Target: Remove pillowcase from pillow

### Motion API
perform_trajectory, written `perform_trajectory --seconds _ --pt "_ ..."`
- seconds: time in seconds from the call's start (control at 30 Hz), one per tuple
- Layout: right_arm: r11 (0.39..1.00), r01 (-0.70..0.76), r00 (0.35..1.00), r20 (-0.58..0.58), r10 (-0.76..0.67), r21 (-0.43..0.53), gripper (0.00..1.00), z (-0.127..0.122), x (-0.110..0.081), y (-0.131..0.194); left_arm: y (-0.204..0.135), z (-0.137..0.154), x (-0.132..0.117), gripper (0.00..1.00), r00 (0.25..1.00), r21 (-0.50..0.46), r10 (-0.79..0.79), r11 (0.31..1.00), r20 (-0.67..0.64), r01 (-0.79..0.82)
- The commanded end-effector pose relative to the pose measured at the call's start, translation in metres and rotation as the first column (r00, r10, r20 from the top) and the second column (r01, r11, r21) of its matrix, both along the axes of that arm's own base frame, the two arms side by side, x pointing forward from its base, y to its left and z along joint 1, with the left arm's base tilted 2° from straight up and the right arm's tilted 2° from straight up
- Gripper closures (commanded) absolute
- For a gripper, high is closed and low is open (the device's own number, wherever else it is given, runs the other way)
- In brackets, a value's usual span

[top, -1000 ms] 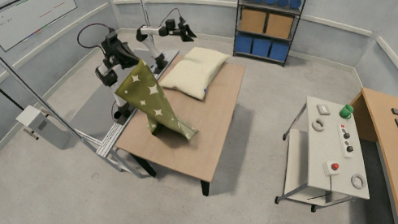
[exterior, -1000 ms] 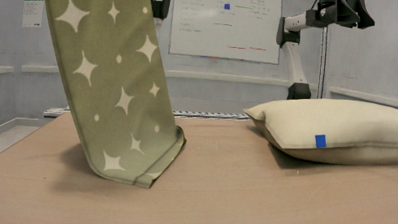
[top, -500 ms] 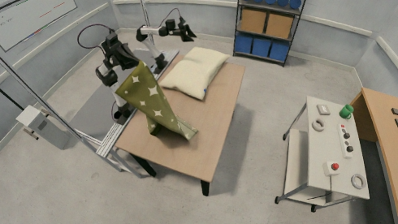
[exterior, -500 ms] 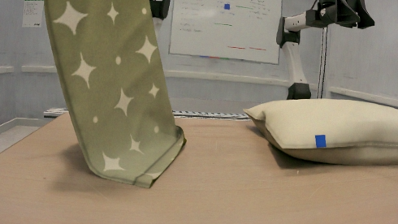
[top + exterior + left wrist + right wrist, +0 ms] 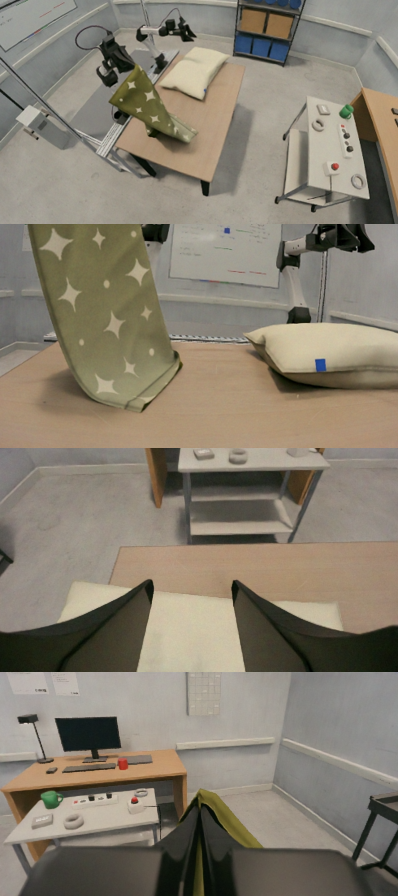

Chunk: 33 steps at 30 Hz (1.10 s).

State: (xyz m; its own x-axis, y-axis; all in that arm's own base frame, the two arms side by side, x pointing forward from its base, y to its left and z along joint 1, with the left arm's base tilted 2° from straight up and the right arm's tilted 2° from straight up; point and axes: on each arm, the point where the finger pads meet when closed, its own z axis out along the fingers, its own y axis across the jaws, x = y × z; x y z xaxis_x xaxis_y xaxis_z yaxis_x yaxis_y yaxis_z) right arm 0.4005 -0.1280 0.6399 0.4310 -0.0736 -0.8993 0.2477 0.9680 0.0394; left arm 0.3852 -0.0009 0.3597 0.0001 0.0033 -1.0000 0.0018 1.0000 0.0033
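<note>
The cream pillow (image 5: 196, 72) (image 5: 337, 347) (image 5: 192, 633) lies bare and flat on the table (image 5: 203, 134) (image 5: 227, 407) (image 5: 250, 568), with a small blue tag on one side. The green pillowcase with white stars (image 5: 142, 97) (image 5: 101, 317) (image 5: 235, 827) hangs from my right gripper (image 5: 199, 808) (image 5: 134, 66). Its lower end rests on the table, apart from the pillow, with bare table between them. My right gripper is shut on the pillowcase's top edge. My left gripper (image 5: 192, 582) (image 5: 191, 37) is open and empty, above the pillow.
A white cart (image 5: 325, 162) (image 5: 250, 467) (image 5: 100, 807) with small items stands beyond the table's far side, and a wooden desk (image 5: 378, 105) (image 5: 165, 767) is behind it. A shelf (image 5: 264, 34) with boxes stands beyond the pillow's end of the table.
</note>
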Motion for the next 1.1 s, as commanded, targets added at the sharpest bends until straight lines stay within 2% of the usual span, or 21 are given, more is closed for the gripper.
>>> perform_trajectory --seconds 0.0,0.57,0.6,0.63,0.87,1.07 --pt "0.999 0.027 0.997 0.073 -0.025 -0.027 0.99 0.026 -0.016 -0.003 0.000 0.016 -0.004 0.37 1.000 -0.011 -0.002 1.000 0.032 0.002" --pt "0.999 0.024 0.994 0.107 -0.020 -0.038 0.99 0.039 -0.031 0.005 0.000 0.016 -0.004 0.37 0.999 -0.011 -0.002 1.000 0.032 0.002" --pt "0.999 0.029 0.992 0.122 -0.024 -0.043 0.99 0.044 -0.040 0.006 0.000 0.016 -0.004 0.37 0.999 -0.011 -0.002 1.000 0.032 0.002" --pt "0.999 0.028 0.997 0.069 -0.026 -0.024 0.99 0.019 -0.023 -0.001 0.000 0.016 -0.004 0.37 0.999 -0.011 -0.002 1.000 0.032 0.002" --pt "0.999 0.028 0.994 0.104 -0.025 -0.029 0.99 0.014 -0.033 0.002 0.000 0.016 -0.004 0.37 0.999 -0.011 -0.002 1.000 0.032 0.002" --pt "0.999 0.023 0.994 0.104 -0.020 -0.031 0.99 -0.006 -0.040 0.004 0.000 0.016 -0.004 0.37 0.999 -0.011 -0.002 1.000 0.032 0.002"
